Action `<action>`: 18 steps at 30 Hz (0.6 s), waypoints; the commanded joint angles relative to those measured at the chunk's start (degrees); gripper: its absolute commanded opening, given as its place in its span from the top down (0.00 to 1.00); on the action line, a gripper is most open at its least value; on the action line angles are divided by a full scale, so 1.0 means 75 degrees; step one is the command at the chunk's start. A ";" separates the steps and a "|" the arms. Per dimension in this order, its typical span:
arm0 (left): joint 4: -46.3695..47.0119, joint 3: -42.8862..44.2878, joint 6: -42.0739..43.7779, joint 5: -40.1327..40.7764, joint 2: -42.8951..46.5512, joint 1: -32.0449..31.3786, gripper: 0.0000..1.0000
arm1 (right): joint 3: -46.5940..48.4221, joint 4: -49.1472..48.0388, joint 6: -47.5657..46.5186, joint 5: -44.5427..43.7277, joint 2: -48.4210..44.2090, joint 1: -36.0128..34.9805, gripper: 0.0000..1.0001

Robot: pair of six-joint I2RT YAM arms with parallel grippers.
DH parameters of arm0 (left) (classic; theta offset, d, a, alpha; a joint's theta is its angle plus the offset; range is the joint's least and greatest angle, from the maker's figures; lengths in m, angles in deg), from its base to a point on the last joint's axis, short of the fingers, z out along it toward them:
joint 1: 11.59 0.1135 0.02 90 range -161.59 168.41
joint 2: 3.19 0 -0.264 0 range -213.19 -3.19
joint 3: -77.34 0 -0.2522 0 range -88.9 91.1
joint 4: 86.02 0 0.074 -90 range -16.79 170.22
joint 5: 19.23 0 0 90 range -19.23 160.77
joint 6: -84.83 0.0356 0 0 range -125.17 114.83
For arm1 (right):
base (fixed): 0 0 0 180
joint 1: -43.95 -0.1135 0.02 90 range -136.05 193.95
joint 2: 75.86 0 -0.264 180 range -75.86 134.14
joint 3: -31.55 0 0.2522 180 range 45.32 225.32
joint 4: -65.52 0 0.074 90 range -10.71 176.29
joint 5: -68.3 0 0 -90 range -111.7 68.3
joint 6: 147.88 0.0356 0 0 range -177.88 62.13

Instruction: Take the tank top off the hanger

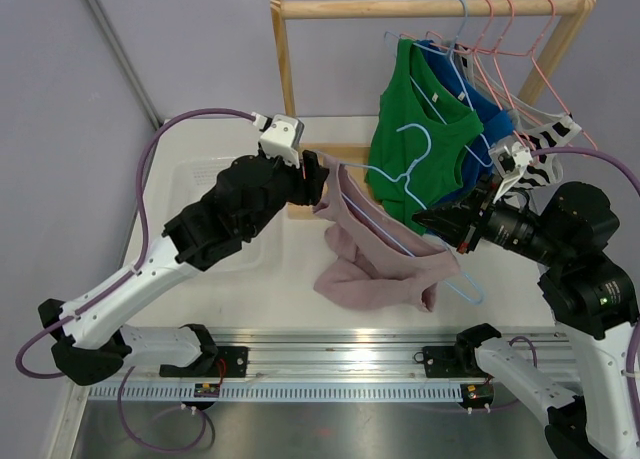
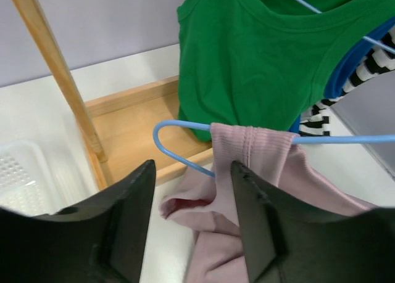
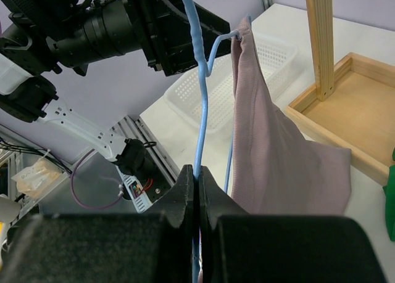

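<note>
Hold the hanger (image 3: 196,110) firm in the clamped right claw (image 3: 196,179), shut the open left claw (image 2: 192,172) on the tank top (image 1: 375,264) hooked over its left end, sagging to the table (image 1: 265,291), and pull left.

Your top view looks down from high behind the near edge over the surface (image 1: 235,291), left wrist view close on the wooden rack (image 2: 54,64), right wrist view past its end effector (image 3: 196,172) toward the left arm (image 3: 92,24), all sharing the blue hanger (image 2: 182,123) and tank top (image 1: 375,269).
</note>
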 commanded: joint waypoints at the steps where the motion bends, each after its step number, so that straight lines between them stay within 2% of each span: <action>1: 0.0666 -0.0081 -0.0066 -0.0531 0.0369 -0.0031 0.39 | 0.0036 -0.0423 -0.0075 -0.0078 -0.0037 -0.0022 1.00; 6: 0.0807 -0.0245 -0.0055 -0.1082 0.0452 -0.0043 0.29 | 0.0095 -0.0528 -0.0028 -0.0008 0.0045 -0.0022 1.00; 13: 0.0737 -0.0082 0.0085 -0.1235 0.0054 -0.0090 0.27 | 0.0141 -0.0739 0.0159 0.0331 0.0069 -0.0022 1.00; 16: 0.0620 0.0070 0.0097 -0.0885 -0.0122 -0.0102 0.34 | 0.0153 -0.0786 0.0183 0.0426 0.0057 -0.0022 1.00; 18: 0.0562 0.0141 0.0132 -0.0709 -0.0158 -0.0102 0.51 | 0.0153 -0.0751 0.0171 0.0403 0.0034 -0.0022 1.00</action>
